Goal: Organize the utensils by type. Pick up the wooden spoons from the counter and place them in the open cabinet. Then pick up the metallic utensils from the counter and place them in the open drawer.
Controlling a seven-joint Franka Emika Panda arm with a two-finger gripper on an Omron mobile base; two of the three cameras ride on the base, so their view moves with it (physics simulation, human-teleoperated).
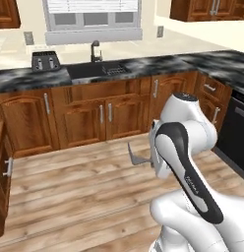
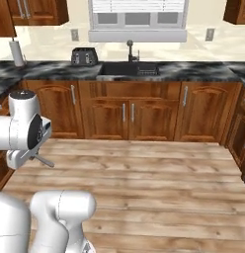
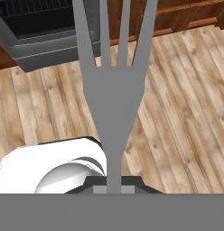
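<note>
Wood-plank kitchen floor (image 3: 186, 113) spreads beneath the gripper (image 3: 114, 187), whose jaws pinch the handle of a grey fork (image 3: 114, 94) held in the air, tines pointing away; gripped so near its end, it could swing or slip loose in transit.
</note>
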